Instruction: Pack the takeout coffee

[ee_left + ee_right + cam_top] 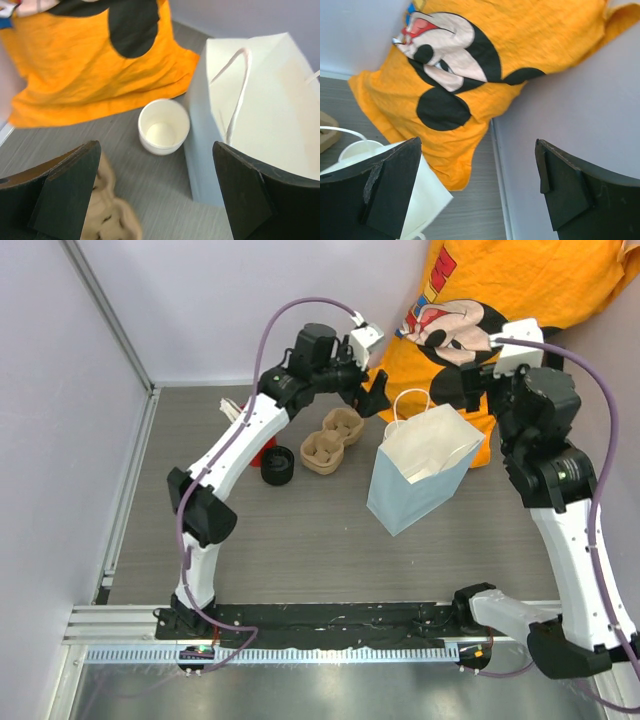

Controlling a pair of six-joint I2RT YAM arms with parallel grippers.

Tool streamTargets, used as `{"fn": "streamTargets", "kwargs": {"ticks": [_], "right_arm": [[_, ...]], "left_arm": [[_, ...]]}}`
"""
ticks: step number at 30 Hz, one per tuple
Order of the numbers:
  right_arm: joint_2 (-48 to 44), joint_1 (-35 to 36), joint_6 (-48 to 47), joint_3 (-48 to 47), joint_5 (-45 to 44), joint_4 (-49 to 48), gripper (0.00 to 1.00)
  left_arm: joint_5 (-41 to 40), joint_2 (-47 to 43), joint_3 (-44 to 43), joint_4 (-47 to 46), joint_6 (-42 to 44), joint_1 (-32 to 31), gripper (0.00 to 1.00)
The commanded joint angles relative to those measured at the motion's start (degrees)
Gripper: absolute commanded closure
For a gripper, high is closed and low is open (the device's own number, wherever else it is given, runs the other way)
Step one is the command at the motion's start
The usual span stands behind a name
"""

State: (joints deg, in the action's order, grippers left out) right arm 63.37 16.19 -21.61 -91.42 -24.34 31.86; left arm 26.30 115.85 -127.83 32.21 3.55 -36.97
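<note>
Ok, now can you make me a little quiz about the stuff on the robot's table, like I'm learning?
1. True or false: the paper cup has the black lid on it.
2. What stands right beside the cup? A) the white paper bag B) a blue bottle C) a spoon
3. Fill in: the left hand and the right hand are both ____.
Key: 1 false, the cup is open on top; 2 A; 3 open.
</note>
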Motion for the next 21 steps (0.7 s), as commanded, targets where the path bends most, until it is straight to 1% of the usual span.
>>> {"fn": "streamTargets", "kwargs": {"ticks": [1,3,4,8,10,12,14,15,17,20,21], "right_arm": [[-3.78,-3.52,1.3,4.13,-2.2,-4.0,0.0],[-5.01,-4.32,1.22,5.37,-2.56,-4.0,0.0],[-5.28,-4.84,1.13,6.33,-2.82,-4.0,0.0],[-5.72,-5.55,1.48,7.74,-3.08,-4.08,0.0],[-5.54,-5.81,1.74,7.57,-3.0,-4.08,0.0],[-5.46,-6.08,2.09,7.39,-3.17,-4.08,0.0],[-5.19,-6.25,2.09,7.48,-3.17,-4.08,0.0],[-5.28,-6.25,2.18,7.48,-3.09,-4.0,0.0],[-5.28,-6.34,2.36,7.66,-3.0,-4.0,0.0],[-5.19,-6.78,2.8,7.74,-2.82,-4.0,0.0],[-5.1,-6.87,2.97,7.74,-2.91,-4.0,0.0]], "left_arm": [[8.22,3.93,-8.13,-3.29,-2.58,-1.87,0.0],[9.9,4.82,-9.19,-3.29,-3.2,-1.96,0.0],[10.86,5.17,-9.71,-3.2,-4.94,-1.96,0.0],[13.5,5.08,-9.45,-2.85,-5.83,-1.96,0.0],[13.51,4.65,-9.37,-1.36,-5.49,-1.88,0.03],[8.96,2.64,-7.62,-0.83,-4.52,-2.05,0.05],[1.77,0.96,-5.42,-0.83,-3.73,-2.23,0.04],[-4.18,-0.09,-4.98,-1.0,-3.73,-2.23,0.04],[-6.34,-0.71,-4.53,-0.83,-1.1,-2.23,0.04],[-8.02,-1.59,-4.01,-0.57,-0.91,-2.23,0.04],[-10.37,-1.77,-4.09,-0.91,-1.79,-2.23,0.04]]}}
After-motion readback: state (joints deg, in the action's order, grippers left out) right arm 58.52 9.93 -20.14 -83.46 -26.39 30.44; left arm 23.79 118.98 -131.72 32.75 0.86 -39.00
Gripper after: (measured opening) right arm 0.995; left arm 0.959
